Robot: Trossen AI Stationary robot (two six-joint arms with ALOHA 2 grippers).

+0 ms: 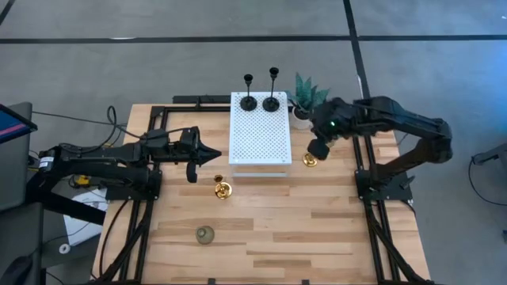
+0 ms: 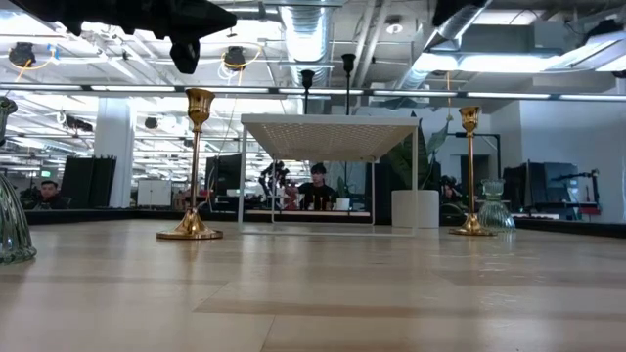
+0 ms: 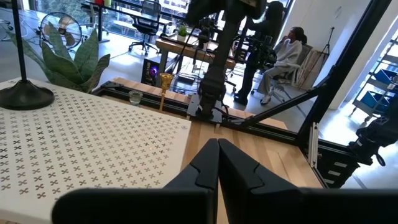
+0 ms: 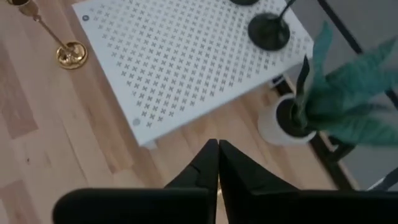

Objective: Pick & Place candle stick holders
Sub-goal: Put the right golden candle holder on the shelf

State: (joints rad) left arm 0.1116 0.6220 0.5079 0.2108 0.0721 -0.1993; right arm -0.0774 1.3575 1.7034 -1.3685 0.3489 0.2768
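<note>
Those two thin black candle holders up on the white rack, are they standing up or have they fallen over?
Standing upright. The two black candle holders sit on their round bases at the far edge of the white perforated rack, stems pointing up.

No readable text, label, brand, number or sign anywhere in the four views. Only a repeating pattern of small cross-shaped perforations on the white raised shelf (image 4: 186, 56), centre of the high view, not lettering. Screens and fittings in the room behind the table, seen in the low view, too small to read.
</note>
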